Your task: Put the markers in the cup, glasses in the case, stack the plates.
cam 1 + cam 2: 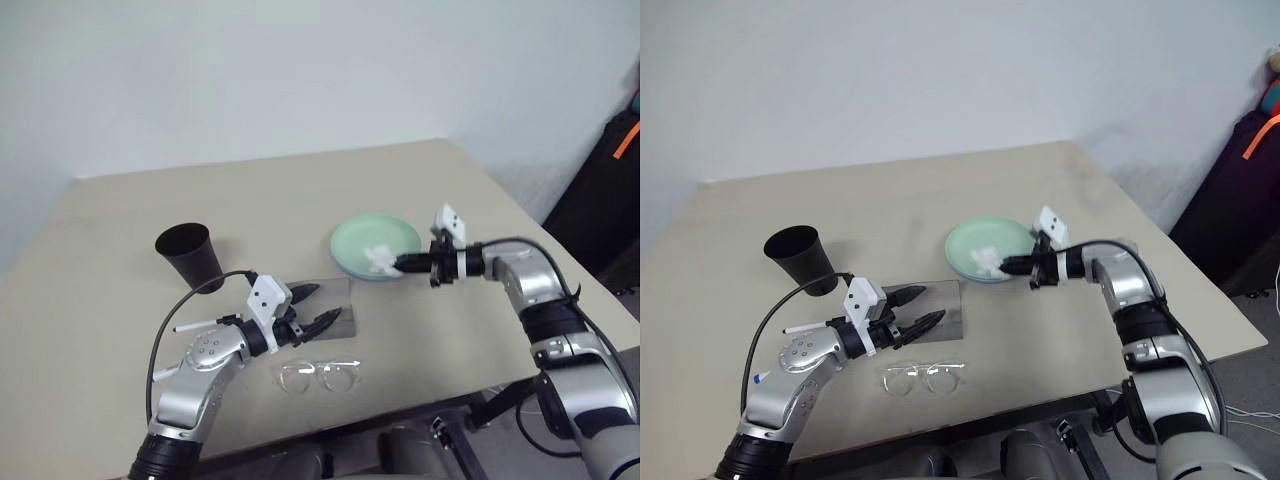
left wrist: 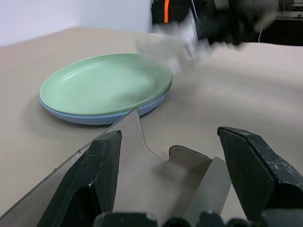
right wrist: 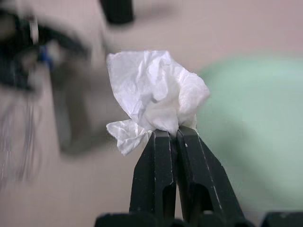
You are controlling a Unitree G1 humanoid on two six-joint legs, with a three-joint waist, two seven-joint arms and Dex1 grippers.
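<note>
Right wrist view: right pincer (image 3: 173,135) clamps tissue (image 3: 156,94) | left pincer (image 1: 312,309) wide | no legible writing

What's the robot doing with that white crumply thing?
The right gripper has its jaws shut on a crumpled white tissue, holding it over the green plate, which sits stacked on the blue plate. The left gripper hangs open above the grey case. The glasses lie on the table, outside the case.
</note>
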